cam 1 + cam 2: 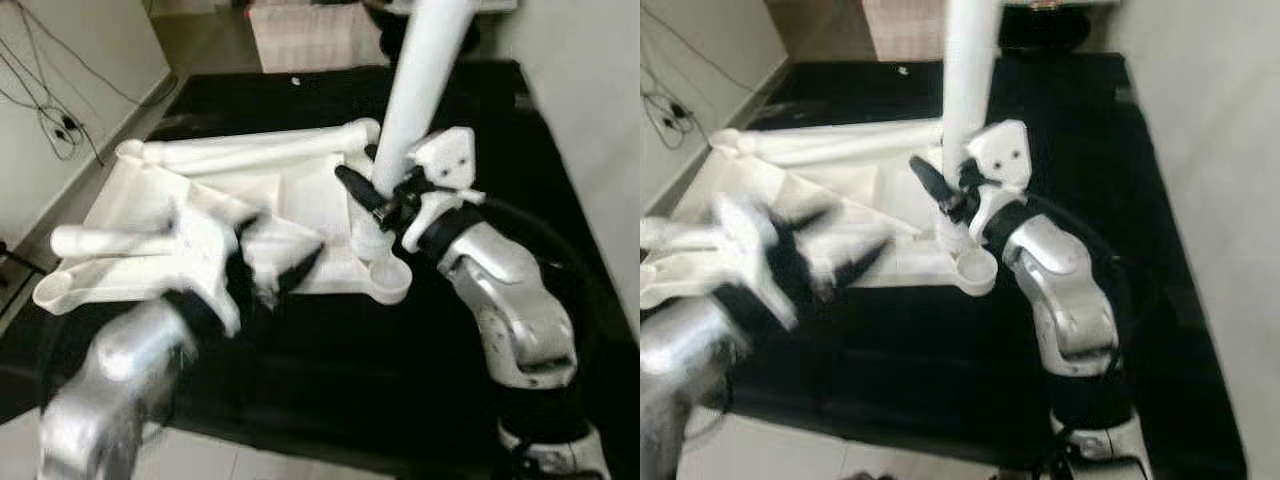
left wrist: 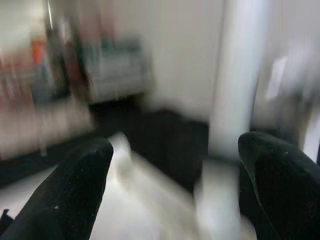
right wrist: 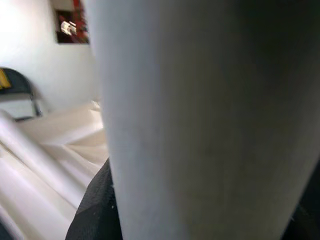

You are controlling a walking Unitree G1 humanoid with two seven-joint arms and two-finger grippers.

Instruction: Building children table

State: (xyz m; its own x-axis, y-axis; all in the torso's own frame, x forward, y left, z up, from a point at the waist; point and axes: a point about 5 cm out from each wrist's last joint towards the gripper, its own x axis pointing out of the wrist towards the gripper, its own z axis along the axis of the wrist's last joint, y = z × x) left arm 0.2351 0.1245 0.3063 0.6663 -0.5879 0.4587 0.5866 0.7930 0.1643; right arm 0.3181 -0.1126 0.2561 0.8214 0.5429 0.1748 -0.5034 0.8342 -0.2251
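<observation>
A white children's tabletop (image 1: 300, 195) lies upside down on a black mat. One white table leg (image 1: 420, 90) stands upright at the tabletop's near right corner, close to an empty round socket (image 1: 388, 275). My right gripper (image 1: 385, 195) is shut on this upright leg near its base; the leg (image 3: 210, 120) looms very close in the right wrist view. More loose legs (image 1: 250, 150) lie across the tabletop. My left gripper (image 1: 270, 270), blurred, is open above the tabletop's near edge, holding nothing. Its two black fingers (image 2: 75, 185) stand wide apart, facing the upright leg (image 2: 240, 80).
The black mat (image 1: 330, 360) covers the work table under the parts. Cables (image 1: 50, 110) hang on the wall at the far left. A light wall (image 1: 590, 90) runs along the right side. Pale floor tiles (image 1: 220, 460) begin at the mat's near edge.
</observation>
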